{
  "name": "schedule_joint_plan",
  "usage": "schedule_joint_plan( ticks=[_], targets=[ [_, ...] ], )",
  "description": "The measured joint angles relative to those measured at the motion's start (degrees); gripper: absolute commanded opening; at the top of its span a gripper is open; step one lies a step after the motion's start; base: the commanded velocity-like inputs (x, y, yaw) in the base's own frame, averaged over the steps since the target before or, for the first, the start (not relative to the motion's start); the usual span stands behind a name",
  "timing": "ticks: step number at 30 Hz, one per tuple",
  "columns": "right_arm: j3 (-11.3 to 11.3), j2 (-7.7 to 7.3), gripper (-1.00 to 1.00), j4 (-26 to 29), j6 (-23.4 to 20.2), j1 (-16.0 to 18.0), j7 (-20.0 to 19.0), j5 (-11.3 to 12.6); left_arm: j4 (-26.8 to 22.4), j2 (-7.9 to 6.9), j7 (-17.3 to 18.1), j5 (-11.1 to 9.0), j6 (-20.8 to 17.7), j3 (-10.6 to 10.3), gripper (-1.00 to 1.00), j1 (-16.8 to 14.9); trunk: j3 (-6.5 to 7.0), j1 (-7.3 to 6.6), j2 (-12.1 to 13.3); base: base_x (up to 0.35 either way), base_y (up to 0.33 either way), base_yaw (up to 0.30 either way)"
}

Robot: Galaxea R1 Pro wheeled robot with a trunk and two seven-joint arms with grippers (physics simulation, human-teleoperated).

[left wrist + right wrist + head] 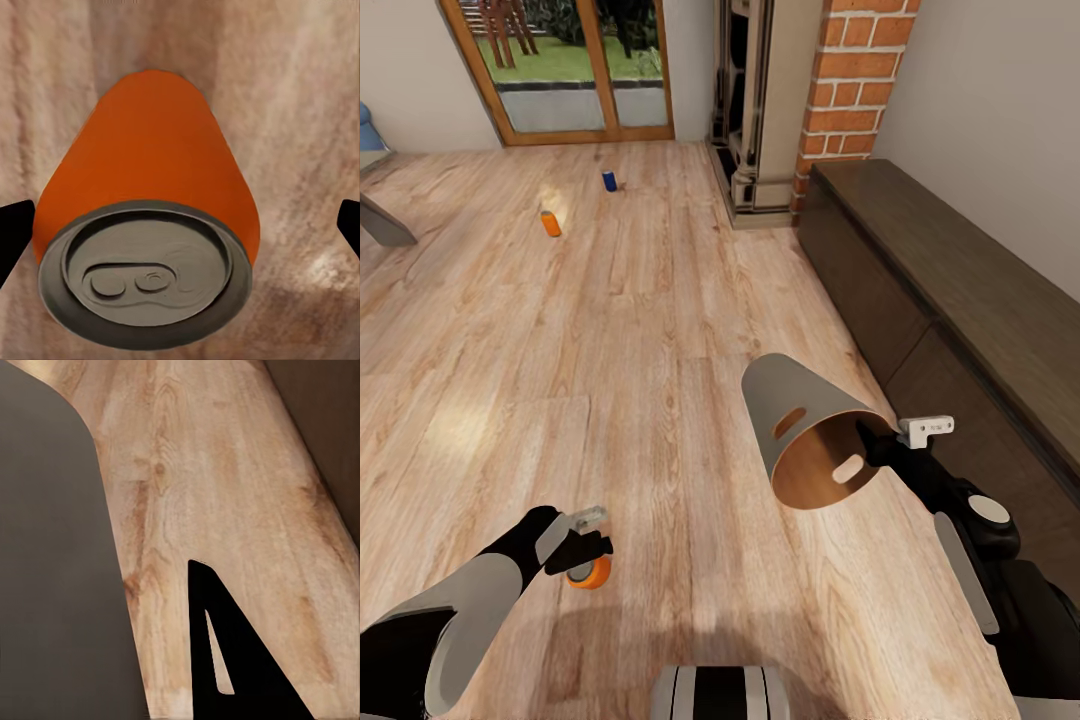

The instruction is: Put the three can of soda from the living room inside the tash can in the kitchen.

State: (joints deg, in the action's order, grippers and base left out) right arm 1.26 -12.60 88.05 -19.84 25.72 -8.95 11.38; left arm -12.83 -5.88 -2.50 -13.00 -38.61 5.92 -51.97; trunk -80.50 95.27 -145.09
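Observation:
An orange soda can [591,573] stands upright on the wood floor, with my left gripper [584,546] open just above it. In the left wrist view the can [150,187] lies between the black fingertips [13,231], which stand wide apart. A second orange can [550,223] and a dark blue can [609,181] stand farther off on the floor. My right gripper [873,440] is shut on the rim of a grey trash can [785,405], held tilted with its mouth toward me. The bin's grey wall [60,570] shows in the right wrist view.
A long dark wood sideboard [960,290] runs along the right wall. The red brick chimney [852,90] and fireplace [755,130] stand at the back, with wood-framed glass doors [565,70] to their left. A blue sofa corner [368,125] shows at far left.

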Motion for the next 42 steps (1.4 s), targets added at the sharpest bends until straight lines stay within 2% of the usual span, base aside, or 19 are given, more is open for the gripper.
schedule_joint_plan(
  ticks=[13,14,39,42],
  targets=[
    [-0.1,0.11,-1.00,0.0,0.0,0.0,0.0,-0.3,0.0,0.02,-0.2,0.0,0.0,0.0,1.00,0.0,-0.01,-0.01,0.0,0.000,0.000,0.000],
    [-0.1,0.11,-1.00,0.0,0.0,0.0,0.0,-0.3,0.0,0.01,-0.2,0.0,0.0,0.0,-1.00,0.0,-0.01,-0.01,0.0,0.000,0.000,0.000],
    [-0.2,0.18,-1.00,0.0,0.2,0.0,0.0,-0.4,-0.2,0.08,0.0,-0.3,0.7,0.0,-1.00,0.0,-0.01,0.00,0.0,0.000,0.000,0.000],
    [-0.2,0.17,-1.00,0.1,0.2,0.0,0.0,-0.4,-0.2,0.08,0.0,-0.2,0.7,0.0,-1.00,0.0,0.65,-0.09,0.0,0.000,0.000,0.000]
  ],
)
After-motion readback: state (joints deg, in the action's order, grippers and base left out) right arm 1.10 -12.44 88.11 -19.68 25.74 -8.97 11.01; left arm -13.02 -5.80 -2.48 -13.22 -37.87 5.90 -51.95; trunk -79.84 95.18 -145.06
